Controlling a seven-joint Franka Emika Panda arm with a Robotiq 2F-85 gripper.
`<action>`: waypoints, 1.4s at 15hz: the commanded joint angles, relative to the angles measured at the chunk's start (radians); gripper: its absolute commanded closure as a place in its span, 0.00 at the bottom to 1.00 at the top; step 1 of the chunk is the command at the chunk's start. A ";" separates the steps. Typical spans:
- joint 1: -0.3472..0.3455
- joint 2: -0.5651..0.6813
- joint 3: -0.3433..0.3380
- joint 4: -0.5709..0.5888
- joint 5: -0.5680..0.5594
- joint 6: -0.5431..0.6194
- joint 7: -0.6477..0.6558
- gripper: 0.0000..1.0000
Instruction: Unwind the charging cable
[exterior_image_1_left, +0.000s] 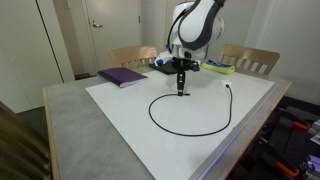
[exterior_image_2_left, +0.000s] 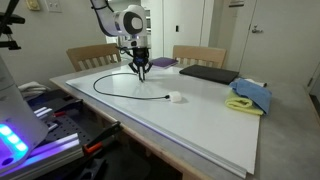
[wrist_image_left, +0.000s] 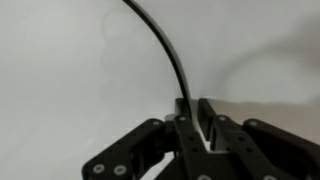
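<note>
Wrist view: pincer (wrist_image_left: 196, 108) closing around the cable (wrist_image_left: 158, 42); being so thin, it could slip free if pulled sideways too fast.

Black charging cable (wrist_image_left: 169, 55), white sheet (exterior_image_1_left: 120, 120), purple book (exterior_image_1_left: 122, 76).

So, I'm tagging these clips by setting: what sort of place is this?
Likely an office or meeting room: wooden chairs at a large table, plain white doors behind.
</note>
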 joint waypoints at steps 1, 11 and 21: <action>0.014 -0.002 -0.015 -0.026 -0.020 0.008 0.000 1.00; -0.011 -0.003 0.014 0.001 -0.032 -0.013 -0.288 0.96; 0.009 0.064 0.061 0.138 -0.093 -0.071 -0.557 0.99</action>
